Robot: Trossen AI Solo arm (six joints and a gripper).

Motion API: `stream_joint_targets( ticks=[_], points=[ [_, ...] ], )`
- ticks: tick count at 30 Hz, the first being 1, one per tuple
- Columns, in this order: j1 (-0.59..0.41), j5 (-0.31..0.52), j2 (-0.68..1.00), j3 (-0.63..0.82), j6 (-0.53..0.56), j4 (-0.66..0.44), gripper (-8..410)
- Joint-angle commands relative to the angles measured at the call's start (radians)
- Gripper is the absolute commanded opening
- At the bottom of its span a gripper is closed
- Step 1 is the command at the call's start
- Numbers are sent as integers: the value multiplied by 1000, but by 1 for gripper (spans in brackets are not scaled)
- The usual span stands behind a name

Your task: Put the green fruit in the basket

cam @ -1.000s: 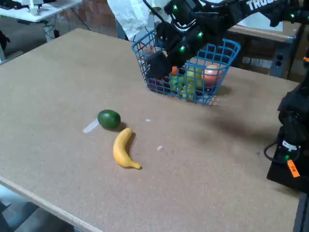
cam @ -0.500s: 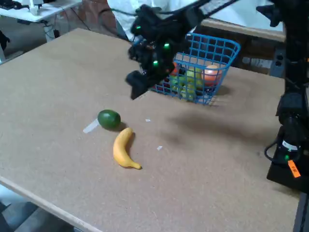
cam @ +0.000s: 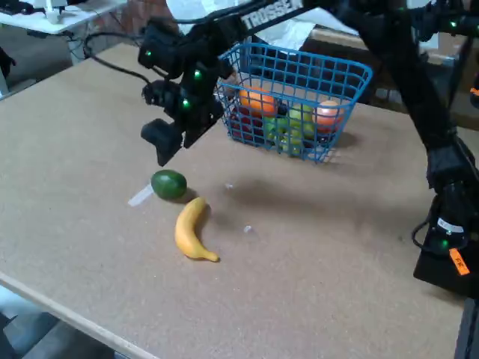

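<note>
Fixed view, fruit: you have the green fruit [cam: 169, 184] lying on the bench [cam: 314, 254], untouched, left of centre and well apart from the basket.
Neighbours: a banana [cam: 191, 229] lies just beside it on the near side, and a pale strip, perhaps tape [cam: 140, 196], touches its left edge.
Gripper: the gripper [cam: 162, 141] hangs above and slightly left of the fruit, clear of it; you cannot tell from this angle whether its jaws are apart or together.
Change: a second ago the gripper was over the basket's near wall; half a second ago it was midway; now it has swung left and down to a spot almost over the fruit. The fruit and banana have not shifted.
Meaning: you are in the approach, not the grasp. I judge the next move is a straight descent onto the fruit, keeping clear of the banana.
Basket: the blue basket [cam: 352, 75] stands at the far side of the bench and already holds several fruits, orange, red and yellow-green among them; there looks to be room on top for one more.
Surface: the bench is a plain brown board, matte, with a couple of small pale specks near the middle.
Room: another table [cam: 52, 19] stands at the far left, and the arm's dark base [cam: 449, 239] sits at the right edge.
</note>
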Motion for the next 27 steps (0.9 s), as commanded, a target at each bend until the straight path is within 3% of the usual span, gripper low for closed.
stream_joint_targets(
  ticks=[1, 27],
  points=[
    [1, 32, 66, 71, 21, -66, 399],
    [-25, 45, 158, 27, 26, 119, 400]
  ],
)
